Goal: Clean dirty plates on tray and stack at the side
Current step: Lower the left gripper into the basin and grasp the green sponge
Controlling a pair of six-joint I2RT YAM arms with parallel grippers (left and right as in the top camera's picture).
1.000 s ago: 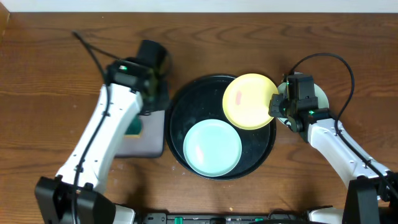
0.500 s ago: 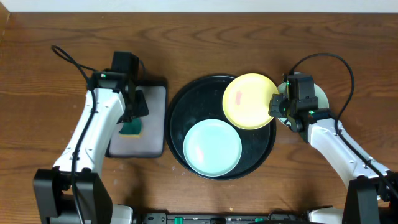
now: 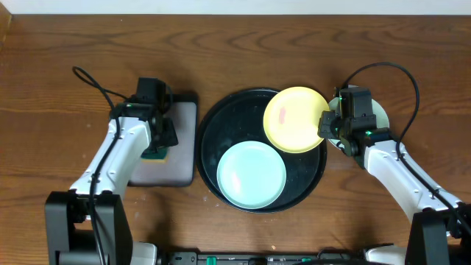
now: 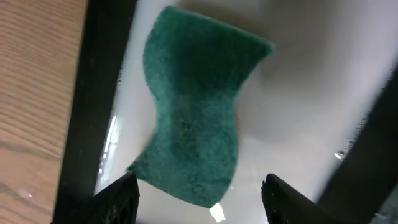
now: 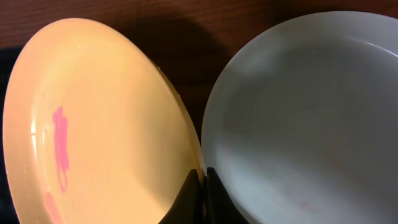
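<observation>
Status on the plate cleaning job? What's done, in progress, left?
Done, apparently: one pale plate sits on the table right of the tray. In hand: right claw pinches the rim of the yellow plate, pink smear unwiped; left claw hangs open over the green sponge, not gripping. Left: wipe the yellow plate, then the mint plate in the tray, and stack both.

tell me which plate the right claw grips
The pale yellow plate with the pink smear, its edge pinched by the right claw. The mint plate in the tray and the pale plate outside lie free.
</observation>
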